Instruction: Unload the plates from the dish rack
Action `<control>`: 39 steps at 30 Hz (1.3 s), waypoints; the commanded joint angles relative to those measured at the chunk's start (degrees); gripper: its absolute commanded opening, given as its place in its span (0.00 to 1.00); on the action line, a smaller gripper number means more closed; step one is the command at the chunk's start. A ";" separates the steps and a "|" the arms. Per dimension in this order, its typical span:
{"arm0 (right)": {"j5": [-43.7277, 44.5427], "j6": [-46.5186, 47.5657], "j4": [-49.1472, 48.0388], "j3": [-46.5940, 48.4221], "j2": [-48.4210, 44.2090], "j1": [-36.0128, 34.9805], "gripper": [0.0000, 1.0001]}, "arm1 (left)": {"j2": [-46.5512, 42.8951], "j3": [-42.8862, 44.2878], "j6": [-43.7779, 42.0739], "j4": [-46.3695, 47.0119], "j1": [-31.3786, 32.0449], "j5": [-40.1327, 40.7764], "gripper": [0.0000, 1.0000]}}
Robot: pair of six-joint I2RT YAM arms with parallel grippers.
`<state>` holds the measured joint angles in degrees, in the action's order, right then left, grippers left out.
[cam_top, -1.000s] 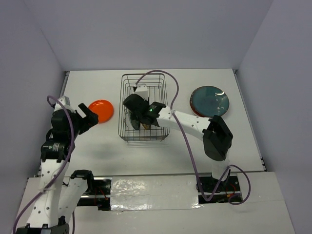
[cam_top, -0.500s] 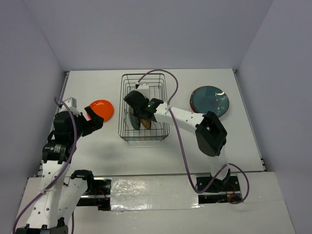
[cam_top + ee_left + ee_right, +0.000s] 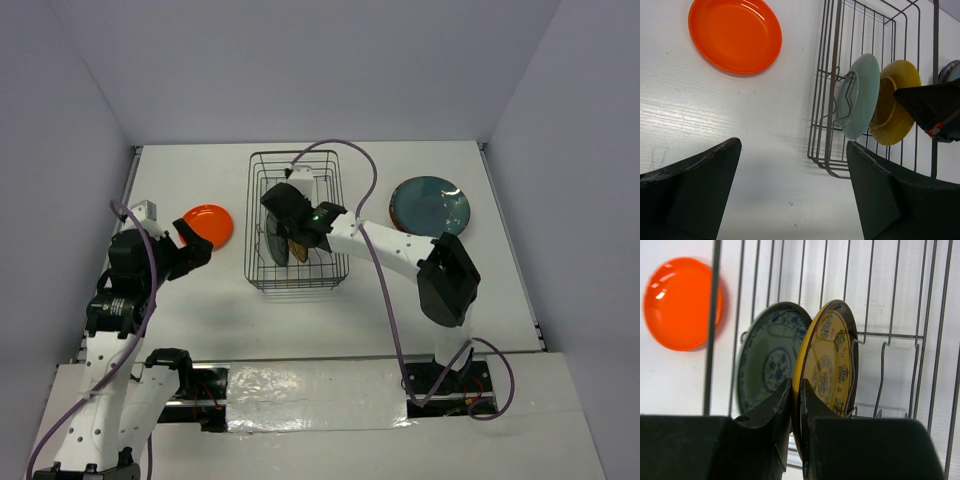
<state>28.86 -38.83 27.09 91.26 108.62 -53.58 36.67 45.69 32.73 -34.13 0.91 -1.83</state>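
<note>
The dark wire dish rack (image 3: 262,200) stands mid-table. Two plates stand upright in it: a yellow-brown patterned plate (image 3: 832,360) and a teal plate with blue pattern (image 3: 767,360). Both also show in the left wrist view, yellow (image 3: 895,107) and teal (image 3: 860,95). My right gripper (image 3: 796,390) reaches into the rack (image 3: 290,222) and is shut on the yellow plate's rim. The small orange plate (image 3: 208,225) lies flat left of the rack. My left gripper (image 3: 792,145) is open and empty, above the table just near of the orange plate (image 3: 735,35).
A large teal-blue plate (image 3: 430,205) lies flat at the right, with a reddish rim showing under its left edge. The rack wires (image 3: 715,315) run close around my right gripper. White walls enclose the table.
My right gripper has shifted slightly toward the far side inside the rack. My left gripper has shifted a little to the right.
</note>
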 commanded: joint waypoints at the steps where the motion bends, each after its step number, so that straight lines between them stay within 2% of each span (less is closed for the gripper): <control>1: 0.85 -0.46 -3.27 -0.12 -6.83 -0.29 0.04 | 0.34 1.06 -1.35 2.31 0.15 -0.55 1.00; 4: 0.06 0.94 -4.15 0.58 -9.91 -0.47 0.04 | 0.86 2.12 -0.92 1.87 0.15 -0.72 1.00; 10: -1.52 10.07 -2.40 5.93 -14.31 -1.96 0.03 | 2.97 7.65 3.46 0.30 0.15 -1.69 1.00; 13: -4.86 19.11 -1.60 7.26 -16.50 -3.63 0.03 | 4.03 12.65 8.03 -2.78 0.15 -0.90 0.99; 14: -7.57 26.62 -1.86 6.65 -17.47 -5.20 0.03 | 4.29 15.10 9.27 -3.39 0.15 -1.68 1.00; 15: -8.20 30.35 -3.09 3.95 -19.91 -6.26 0.03 | 4.55 16.17 11.80 -4.01 0.15 -2.65 1.00; 16: -8.47 34.74 -4.05 2.01 -21.42 -7.58 0.03 | 4.47 17.14 13.31 -4.01 0.15 -3.96 1.00; 17: -8.30 43.49 -4.85 -0.27 -22.82 -9.07 0.03 | 4.29 18.28 14.80 -3.67 0.15 -5.45 1.00; 18: -7.25 47.40 -6.25 -4.91 -24.14 -12.30 0.00 | 3.42 18.29 16.73 -3.05 0.15 -9.21 1.00; 20: -4.44 56.18 -6.35 -8.63 -27.05 -15.48 0.00 | 2.01 16.46 22.71 1.50 0.15 -13.53 0.99; 22: 0.82 59.12 -6.43 -12.50 -28.28 -19.79 0.00 | -0.10 13.91 29.80 5.81 0.15 -20.39 1.00; 24: 2.25 61.76 -7.57 -15.66 -30.74 -23.73 0.00 | -1.85 8.99 36.13 13.54 0.15 -26.52 1.00; 27: 4.69 66.59 -12.57 -19.71 -33.64 -28.92 0.00 | -2.39 4.32 40.03 18.13 0.15 -31.73 0.99; 30: 8.30 70.90 -16.09 -19.99 -32.42 -31.31 0.00 | -2.04 3.35 38.65 17.26 0.15 -34.12 0.98; 34: 13.84 75.20 -18.21 -17.18 -27.59 -33.07 0.00 | -1.77 5.72 33.72 9.53 0.15 -32.55 0.96; 37: 14.55 77.49 -20.40 -15.33 -24.60 -34.30 0.00 | -2.12 6.34 31.43 5.92 0.15 -31.14 0.94; 39: 14.73 78.20 -21.29 -13.67 -23.02 -35.01 0.00 | -1.69 6.34 30.29 4.87 0.15 -30.96 0.88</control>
<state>40.05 34.87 11.92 73.67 83.77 -87.05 35.38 49.65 65.93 -27.53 0.93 -31.88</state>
